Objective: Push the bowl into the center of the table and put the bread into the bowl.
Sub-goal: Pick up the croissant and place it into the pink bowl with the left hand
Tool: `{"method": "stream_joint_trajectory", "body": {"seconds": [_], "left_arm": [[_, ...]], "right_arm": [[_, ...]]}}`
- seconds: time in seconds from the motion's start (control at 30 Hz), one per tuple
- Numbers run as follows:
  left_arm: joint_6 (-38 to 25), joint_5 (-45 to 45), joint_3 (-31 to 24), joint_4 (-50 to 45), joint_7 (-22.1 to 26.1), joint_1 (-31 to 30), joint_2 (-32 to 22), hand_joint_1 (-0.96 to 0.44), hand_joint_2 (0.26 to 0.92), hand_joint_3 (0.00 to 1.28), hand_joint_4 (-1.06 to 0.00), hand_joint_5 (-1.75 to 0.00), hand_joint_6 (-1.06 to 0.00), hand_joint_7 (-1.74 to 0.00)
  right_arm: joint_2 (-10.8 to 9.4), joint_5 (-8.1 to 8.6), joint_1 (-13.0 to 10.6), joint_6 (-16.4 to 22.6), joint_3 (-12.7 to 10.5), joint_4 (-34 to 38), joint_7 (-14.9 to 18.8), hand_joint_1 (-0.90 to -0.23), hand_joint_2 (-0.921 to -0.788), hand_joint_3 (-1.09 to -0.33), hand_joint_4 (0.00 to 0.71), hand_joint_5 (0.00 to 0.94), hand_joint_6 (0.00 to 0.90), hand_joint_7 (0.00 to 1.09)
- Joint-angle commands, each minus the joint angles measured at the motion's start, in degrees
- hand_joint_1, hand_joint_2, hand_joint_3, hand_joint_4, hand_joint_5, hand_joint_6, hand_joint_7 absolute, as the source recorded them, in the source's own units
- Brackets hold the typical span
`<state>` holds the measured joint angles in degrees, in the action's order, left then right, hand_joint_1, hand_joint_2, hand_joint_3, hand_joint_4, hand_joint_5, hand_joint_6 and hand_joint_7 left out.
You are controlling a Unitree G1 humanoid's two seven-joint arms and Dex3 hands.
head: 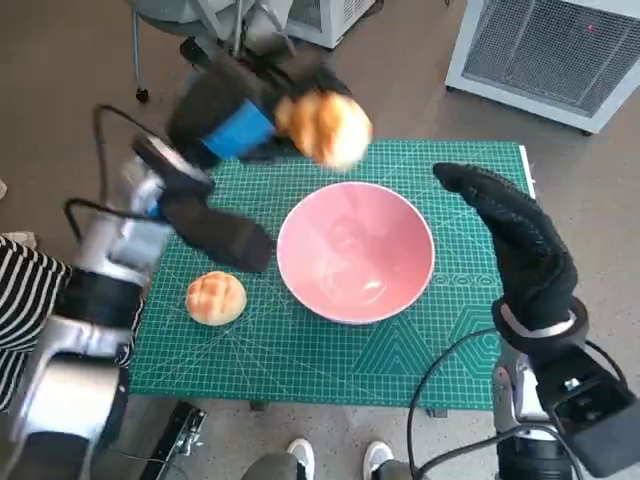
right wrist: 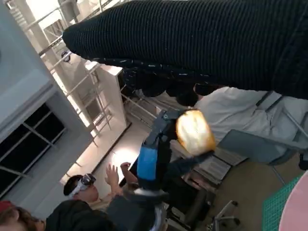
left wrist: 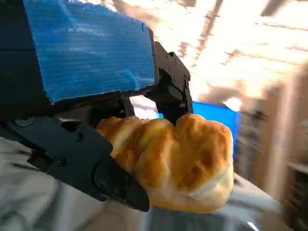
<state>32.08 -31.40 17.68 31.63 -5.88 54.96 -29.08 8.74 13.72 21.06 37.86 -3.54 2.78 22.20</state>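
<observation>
A pink bowl (head: 356, 250) stands near the middle of the green cutting mat (head: 440, 330). My left hand (head: 236, 112) is raised above the mat's far edge and grips a golden bread roll (head: 325, 127), blurred in the head view. The left wrist view shows that bread roll (left wrist: 180, 161) clamped between the black fingers (left wrist: 91, 166), and the right wrist view shows the bread roll (right wrist: 194, 131) held up by the left hand (right wrist: 156, 147). A second bread roll (head: 216, 298) lies on the mat left of the bowl. My right hand (head: 520, 245), gloved, stands open just right of the bowl, holding nothing.
A white grilled unit (head: 555, 50) stands on the floor beyond the mat's far right corner. A chair base (head: 215, 20) is at the back left. A striped sleeve (head: 25, 290) shows at the left edge, shoes (head: 335, 458) at the near edge. A person (right wrist: 77, 190) sits in the right wrist view.
</observation>
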Motion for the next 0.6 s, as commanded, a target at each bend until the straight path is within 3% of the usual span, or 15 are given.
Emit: {"method": "stream_joint_trajectory", "body": {"seconds": [0.03, 0.23, 0.47, 0.5, 0.53, 0.6], "left_arm": [[2.3, -3.1, 2.4, 0.5, 0.9, -0.8, 0.9, 0.0, 0.917, 0.01, -0.79, -1.02, -0.66, -1.16], [4.9, -7.2, 5.8, 4.8, 0.3, 0.3, 2.8, 0.0, 0.92, 0.03, -0.78, -1.03, -0.63, -1.19], [5.9, -8.0, 5.9, 6.4, -0.2, 0.8, 3.3, 0.0, 0.92, 0.04, -0.76, -1.06, -0.61, -1.2], [4.4, -5.8, 6.5, 7.4, 5.7, 0.6, 4.2, 0.0, 0.92, 0.04, -0.76, -1.06, -0.61, -1.2], [2.3, -3.9, 7.1, 8.1, 11.6, 0.5, 4.7, -0.09, 0.835, 0.03, -0.57, -0.74, -0.49, -0.88], [-0.5, -1.9, 7.8, 8.6, 19.3, 0.5, 5.0, -0.16, 0.802, 0.02, -0.38, -0.39, -0.37, -0.5]], "right_arm": [[0.0, 0.41, -1.6, -0.6, 0.0, 0.2, 0.0, -0.684, -0.921, -0.703, 0.125, 0.001, 0.0, 0.46], [0.2, 0.31, -2.0, -0.7, -0.2, -0.1, -0.2, -0.688, -0.921, -0.701, 0.125, 0.001, 0.001, 0.45], [0.1, 0.29, -2.1, -0.8, -0.3, -0.2, -0.2, -0.691, -0.921, -0.701, 0.126, 0.001, 0.001, 0.45], [0.1, 0.16, -2.3, -1.0, -0.3, -0.5, -0.4, -0.691, -0.921, -0.701, 0.126, 0.001, 0.001, 0.45], [0.2, 0.1, -2.5, -1.2, -0.4, -0.9, -0.6, -0.698, -0.921, -0.701, 0.128, 0.002, 0.001, 0.45], [0.2, 0.08, -2.9, -1.5, -0.6, -1.4, -0.8, -0.705, -0.921, -0.7, 0.13, 0.003, 0.001, 0.45]]}}
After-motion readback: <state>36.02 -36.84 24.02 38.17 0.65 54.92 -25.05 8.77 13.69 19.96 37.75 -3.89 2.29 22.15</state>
